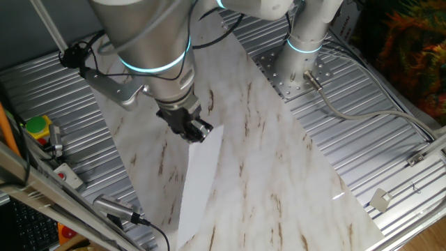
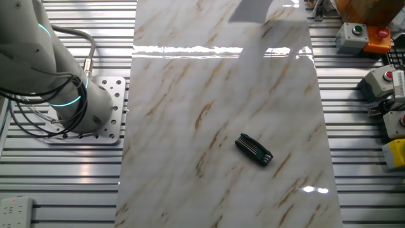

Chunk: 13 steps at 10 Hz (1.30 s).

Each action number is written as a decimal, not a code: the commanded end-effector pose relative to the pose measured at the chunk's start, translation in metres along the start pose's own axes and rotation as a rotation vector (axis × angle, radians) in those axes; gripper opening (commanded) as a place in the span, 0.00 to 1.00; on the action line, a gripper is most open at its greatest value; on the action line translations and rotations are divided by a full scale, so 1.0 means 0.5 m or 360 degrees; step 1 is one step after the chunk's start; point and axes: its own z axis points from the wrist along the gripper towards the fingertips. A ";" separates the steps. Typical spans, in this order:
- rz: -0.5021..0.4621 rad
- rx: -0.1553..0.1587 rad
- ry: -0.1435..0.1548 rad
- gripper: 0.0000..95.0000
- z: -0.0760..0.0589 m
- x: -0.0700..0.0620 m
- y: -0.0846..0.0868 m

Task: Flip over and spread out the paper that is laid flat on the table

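Marble-patterned table [image 2: 221, 95] between ribbed grey panels [image 2: 367, 190].

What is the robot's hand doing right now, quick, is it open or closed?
The hand looks closed, pinching the top edge of the paper.

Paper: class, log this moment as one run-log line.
gripper at upper end of paper | grip unclear | black folding tool lying on table
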 end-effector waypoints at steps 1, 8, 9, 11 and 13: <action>-0.0031 0.0025 0.0005 0.00 0.002 0.001 -0.015; -0.0123 0.0068 -0.0022 0.00 0.022 0.006 -0.047; -0.0130 0.0069 -0.0019 0.00 0.020 0.005 -0.050; -0.0156 0.0077 -0.0014 0.00 0.009 0.001 -0.065; -0.0182 0.0089 -0.0017 0.00 -0.001 -0.007 -0.082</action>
